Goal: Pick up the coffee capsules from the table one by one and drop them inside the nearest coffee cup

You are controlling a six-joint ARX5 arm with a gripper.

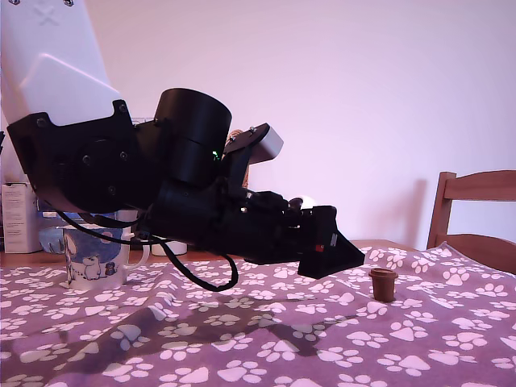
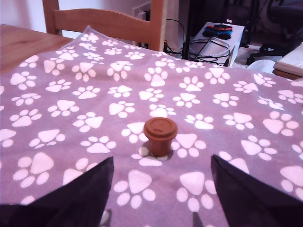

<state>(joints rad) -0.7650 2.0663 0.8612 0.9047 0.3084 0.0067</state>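
One brown coffee capsule (image 1: 384, 284) (image 2: 160, 136) stands upright, rim up, on the purple paw-print cloth of the table (image 1: 266, 339) (image 2: 71, 94), toward the exterior view's right. My black gripper (image 1: 343, 256) (image 2: 161, 189) hangs above the cloth, a short way short of the capsule and aimed at it. In the wrist view its two fingers (image 2: 75, 198) are spread wide with nothing between them, and the capsule sits ahead of the gap. The white coffee cup (image 1: 95, 254) with the blue cartoon print stands at the exterior view's left, behind the arm.
A wooden chair (image 1: 476, 218) (image 2: 109, 21) stands past the table's far end. A white box (image 1: 20, 218) sits behind the cup. Beyond the table, the wrist view shows cables and a low white unit (image 2: 215, 40) on the floor.
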